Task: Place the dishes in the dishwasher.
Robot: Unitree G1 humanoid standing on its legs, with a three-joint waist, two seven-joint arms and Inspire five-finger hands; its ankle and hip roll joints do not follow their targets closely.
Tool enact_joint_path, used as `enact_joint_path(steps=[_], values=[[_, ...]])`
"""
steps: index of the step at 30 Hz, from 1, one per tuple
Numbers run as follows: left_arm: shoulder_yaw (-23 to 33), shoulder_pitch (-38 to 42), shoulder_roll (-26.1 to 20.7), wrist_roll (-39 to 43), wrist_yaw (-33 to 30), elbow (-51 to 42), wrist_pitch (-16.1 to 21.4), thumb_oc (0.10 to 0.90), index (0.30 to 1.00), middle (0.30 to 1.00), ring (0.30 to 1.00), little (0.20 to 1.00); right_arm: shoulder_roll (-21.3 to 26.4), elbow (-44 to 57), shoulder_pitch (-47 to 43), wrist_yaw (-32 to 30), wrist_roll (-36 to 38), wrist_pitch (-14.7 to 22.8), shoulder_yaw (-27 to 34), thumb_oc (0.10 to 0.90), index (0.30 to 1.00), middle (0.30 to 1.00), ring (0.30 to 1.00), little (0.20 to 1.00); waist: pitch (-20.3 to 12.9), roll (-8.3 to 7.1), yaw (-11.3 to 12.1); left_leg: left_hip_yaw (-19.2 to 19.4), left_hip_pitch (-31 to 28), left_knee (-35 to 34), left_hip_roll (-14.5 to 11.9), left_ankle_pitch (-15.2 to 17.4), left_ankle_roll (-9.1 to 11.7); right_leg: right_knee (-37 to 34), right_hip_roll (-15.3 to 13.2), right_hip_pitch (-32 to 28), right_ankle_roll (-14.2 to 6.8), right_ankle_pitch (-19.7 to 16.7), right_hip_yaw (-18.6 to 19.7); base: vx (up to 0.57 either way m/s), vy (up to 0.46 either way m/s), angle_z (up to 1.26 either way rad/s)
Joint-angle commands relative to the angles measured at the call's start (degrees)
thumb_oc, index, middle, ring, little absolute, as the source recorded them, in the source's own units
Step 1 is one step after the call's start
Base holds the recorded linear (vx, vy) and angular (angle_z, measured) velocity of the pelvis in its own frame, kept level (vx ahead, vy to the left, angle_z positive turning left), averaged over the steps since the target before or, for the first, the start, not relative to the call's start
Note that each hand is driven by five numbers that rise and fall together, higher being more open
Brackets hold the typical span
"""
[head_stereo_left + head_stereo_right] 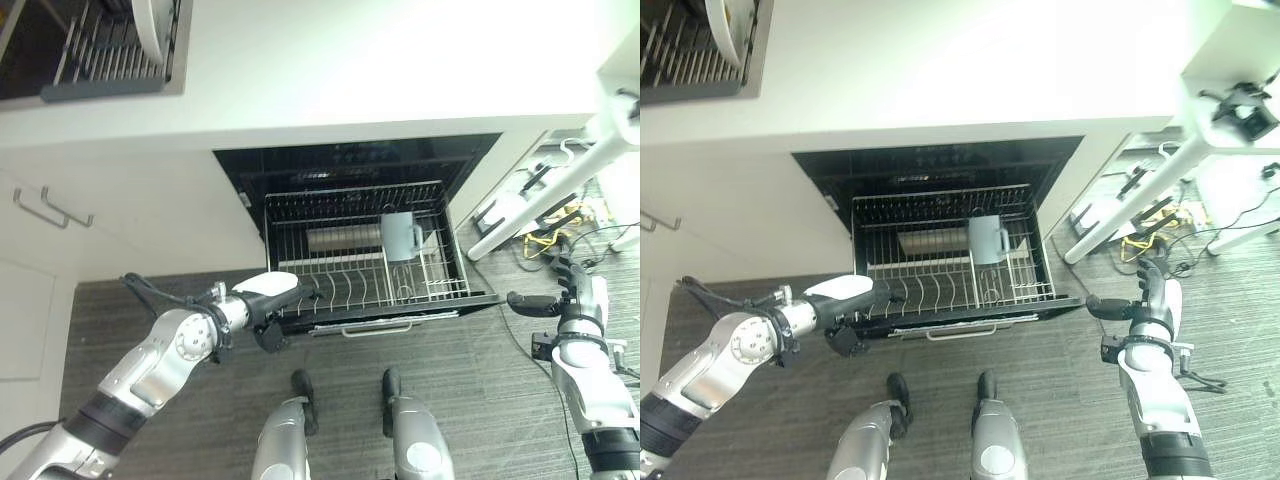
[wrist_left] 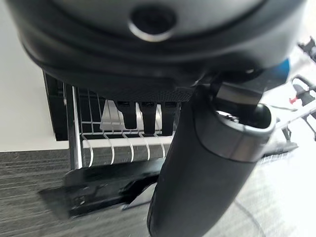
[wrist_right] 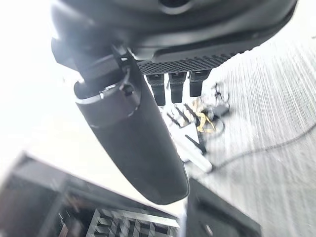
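The dishwasher (image 1: 350, 160) stands open under the counter with its lower rack (image 1: 350, 285) pulled out. A grey mug (image 1: 400, 235) sits in the rack. My left hand (image 1: 268, 300) is at the rack's front left corner, fingers straight and holding nothing; the left wrist view has its fingers (image 2: 143, 116) over the rack wires (image 2: 113, 143). My right hand (image 1: 560, 290) hangs open past the right end of the door (image 1: 400, 315), fingers (image 3: 173, 84) straight. On the counter a drying rack (image 1: 100, 60) holds a white plate (image 1: 155, 25).
White cabinet doors with metal handles (image 1: 50, 210) stand left of the dishwasher. A white table leg (image 1: 530, 210) slants down at the right, with cables (image 1: 545, 240) on the floor by it. Grey striped floor (image 1: 450, 400) lies in front.
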State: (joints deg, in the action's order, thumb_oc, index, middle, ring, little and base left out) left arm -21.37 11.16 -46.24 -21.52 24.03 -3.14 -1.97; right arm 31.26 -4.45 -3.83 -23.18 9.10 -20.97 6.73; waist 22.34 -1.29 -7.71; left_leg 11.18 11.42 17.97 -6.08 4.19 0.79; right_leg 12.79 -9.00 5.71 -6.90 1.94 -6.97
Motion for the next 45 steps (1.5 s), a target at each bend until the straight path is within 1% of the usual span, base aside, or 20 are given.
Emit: enact_joint_path(steps=[1,3,7,8,9,10,11,12,15,16,19,21,22,24,27,30,33,35,39,45], values=[[2.6,-0.1,5.2,3.5,-11.2,-1.7,0.9,0.8,0.9,0.9,0.9,0.9,4.2,5.2,-1.0,-2.4,0.4,14.6,3.0,0.8,0.9,0.9,0.9,0.9,-7.1,3.03,0.5,2.4,-4.1,-0.8,-0.3,7.3,-0.5,4.4,2.3,0.6,-0.6,6.6,-3.0,0.14,0.014,-0.26],[3.2,-2.3,7.6,10.0,-18.5,0.0,1.4,0.8,0.9,0.9,0.9,0.9,2.7,8.7,-0.9,1.8,4.0,23.5,1.9,0.8,0.9,0.9,0.9,0.9,-9.0,2.92,1.0,2.4,-5.5,-0.8,-0.2,8.0,-0.6,4.4,2.3,-0.8,-0.4,7.6,-3.2,0.1,0.003,-0.19],[5.7,-5.2,10.4,19.3,-25.4,1.8,5.2,0.8,0.9,0.9,0.9,0.9,0.5,11.7,-1.4,7.2,10.6,31.6,0.2,0.8,0.9,0.9,0.9,0.9,-10.6,2.76,2.2,1.9,-6.6,-0.8,0.0,8.6,-0.4,4.4,2.2,-2.1,0.0,8.4,-3.9,0.06,-0.026,-0.01],[8.6,-7.4,12.5,25.1,-28.8,2.1,9.3,0.8,0.9,0.9,0.9,0.9,-1.6,13.0,-0.9,10.2,15.0,36.5,-0.1,0.8,0.9,0.9,0.9,0.9,-11.4,2.66,2.9,1.4,-6.9,-0.8,0.1,8.4,-0.3,4.4,2.4,-2.6,0.5,8.6,-4.2,0.12,-0.062,0.03],[9.7,-8.3,13.1,26.3,-29.1,2.1,10.9,0.8,0.9,0.9,0.9,0.9,-2.2,13.3,-0.5,11.1,16.2,37.8,0.1,0.8,0.9,0.9,0.9,0.9,-11.5,2.65,3.1,1.2,-7.3,-0.8,0.2,8.8,-0.3,4.4,2.4,-3.1,0.5,9.1,-4.2,0.13,-0.084,0.11],[13.2,-10.6,15.4,31.3,-30.2,2.1,16.4,0.8,0.9,0.9,0.9,0.9,-4.6,15.1,0.7,16.3,22.6,40.9,0.5,0.8,0.9,0.9,0.9,0.9,-12.1,2.56,3.5,1.0,-7.9,-0.8,0.3,8.9,-0.1,4.4,2.7,-3.6,1.1,9.5,-4.4,0.15,-0.04,0.15],[15.7,-12.0,17.0,34.3,-31.3,2.3,21.1,0.8,0.9,0.9,0.9,0.9,-7.0,16.3,1.7,22.9,28.3,42.2,-0.2,0.8,0.9,0.9,0.9,0.9,-12.4,2.43,3.4,1.8,-9.2,-0.8,0.5,8.6,-0.1,4.4,2.8,-3.9,1.7,9.8,-4.7,0.12,-0.03,0.33],[16.6,-12.3,17.5,35.1,-31.8,2.2,22.9,0.8,0.9,0.9,0.9,0.9,-7.6,17.0,2.1,25.8,29.6,42.5,-0.7,0.8,0.9,0.9,0.9,0.9,-12.3,2.03,3.5,2.3,-9.8,-0.8,1.0,8.0,-0.4,4.4,2.5,-4.0,2.2,9.6,-4.6,0.1,0.014,0.4],[19.5,-13.0,20.1,36.9,-32.5,0.5,27.2,0.8,0.9,0.9,0.9,0.9,-8.6,18.9,2.8,29.5,28.9,44.9,-3.1,0.8,0.9,0.9,0.9,0.9,-10.9,-0.03,4.9,0.7,-9.6,-0.8,3.0,5.3,-0.8,4.4,1.3,-5.3,3.4,9.1,-2.7,0.06,0.157,0.32],[21.2,-13.4,21.2,36.8,-33.3,-1.4,29.5,0.8,0.9,0.9,0.9,0.9,-8.7,19.4,1.8,30.1,29.7,44.6,-4.0,0.8,0.9,0.9,0.9,0.9,-10.5,0.8,5.4,-1.1,-8.2,-0.8,0.9,5.5,-0.6,4.4,1.8,-5.3,3.5,9.1,-2.6,-0.02,0.458,0.2],[22.2,-13.5,22.0,37.4,-34.5,-4.2,29.3,0.8,0.9,0.9,0.9,0.9,-9.4,20.6,0.7,29.5,28.9,43.7,-4.9,0.8,0.9,0.9,0.9,0.9,-10.5,2.75,5.6,-3.3,-4.7,-0.8,-3.8,3.3,2.1,4.4,1.4,-5.4,3.0,9.9,-3.4,0.03,0.539,0.09],[22.8,-12.8,22.4,38.8,-34.5,-3.4,29.9,0.8,0.9,0.9,0.9,0.9,-9.5,21.4,1.4,30.0,28.7,44.0,-5.0,0.8,0.9,0.9,0.9,0.9,-11.2,3.29,5.0,-2.6,-4.7,-0.8,-4.0,4.3,2.5,4.4,-1.8,-6.0,1.3,10.2,-4.9,0.13,0.644,0.14],[22.8,-12.1,22.0,40.0,-32.2,-1.6,28.7,0.8,0.9,0.9,0.9,0.9,-9.5,21.9,2.8,28.5,29.2,44.4,-4.3,0.8,0.9,0.9,0.9,0.9,-12.1,3.4,4.5,-1.6,-5.6,-0.8,-2.7,5.2,2.2,4.4,-4.3,-6.0,-0.7,9.0,-6.1,0.13,0.499,0.29],[23.1,-12.2,21.9,39.7,-30.4,-1.2,27.6,0.8,0.9,0.9,0.9,0.9,-10.7,21.2,4.0,28.6,29.2,45.4,-3.4,0.8,0.9,0.9,0.9,0.9,-12.8,3.29,4.7,-1.8,-6.3,-0.8,-0.4,6.5,1.0,4.4,-6.3,-5.8,-2.1,7.7,-6.3,0.11,0.395,0.37],[23.8,-13.5,22.2,40.6,-28.6,-1.0,23.7,0.8,0.9,0.9,0.9,0.9,-12.1,21.0,4.7,29.0,27.2,45.5,-2.9,0.8,0.9,0.9,0.9,0.9,-13.4,3.51,5.4,-2.0,-7.0,-0.8,2.3,7.9,-1.0,4.4,-8.2,-5.5,-2.7,6.0,-7.0,0.09,0.33,0.12],[25.2,-15.8,21.6,41.3,-29.0,1.6,20.5,0.8,0.9,0.9,0.9,0.9,-12.8,20.6,4.3,29.8,26.0,45.1,-3.4,0.8,0.9,0.9,0.9,0.9,-14.1,3.87,6.8,-0.3,-7.7,-0.8,3.4,8.8,-2.0,4.4,-8.9,-5.8,-2.7,2.5,-10.9,0.07,0.265,-0.22],[25.3,-16.8,21.1,43.2,-28.4,5.1,17.6,0.8,0.9,0.9,0.9,0.9,-12.5,19.8,4.2,30.6,26.3,44.5,-3.9,0.8,0.9,0.9,0.9,0.9,-13.8,4.03,6.5,-1.1,-8.2,-0.8,3.9,9.8,-3.1,4.4,-3.3,-5.5,-2.2,3.3,-9.7,0.05,0.14,-0.5],[24.9,-17.1,21.7,43.9,-27.1,7.4,15.2,0.8,0.9,0.9,0.9,0.9,-12.0,19.3,4.2,30.5,26.5,44.8,-3.9,0.8,0.9,0.9,0.9,0.9,-13.9,3.56,6.4,-2.3,-7.5,-0.8,5.0,9.6,-3.2,4.4,1.7,-4.5,-0.4,5.7,-8.6,0.02,0.04,-0.15],[23.0,-18.1,23.4,42.4,-26.1,14.1,8.8,0.8,0.9,0.9,0.9,0.9,-10.0,18.2,3.7,31.8,29.1,44.7,-3.2,0.8,0.9,0.9,0.9,0.9,-14.2,2.1,6.4,-3.1,-7.0,-0.8,7.7,9.5,-3.2,4.4,6.7,-1.9,1.3,7.1,-7.2,0.05,-0.014,0.11],[19.3,-19.5,28.5,41.4,-21.7,32.1,0.7,0.8,0.9,0.9,0.9,0.9,-7.9,17.4,2.8,32.2,32.0,44.1,-2.8,0.8,0.9,0.9,0.9,0.9,-14.6,1.56,6.3,-2.3,-7.6,-0.8,8.7,8.9,-2.5,4.4,7.1,-0.9,2.2,8.0,-5.7,0.09,-0.088,0.02]])
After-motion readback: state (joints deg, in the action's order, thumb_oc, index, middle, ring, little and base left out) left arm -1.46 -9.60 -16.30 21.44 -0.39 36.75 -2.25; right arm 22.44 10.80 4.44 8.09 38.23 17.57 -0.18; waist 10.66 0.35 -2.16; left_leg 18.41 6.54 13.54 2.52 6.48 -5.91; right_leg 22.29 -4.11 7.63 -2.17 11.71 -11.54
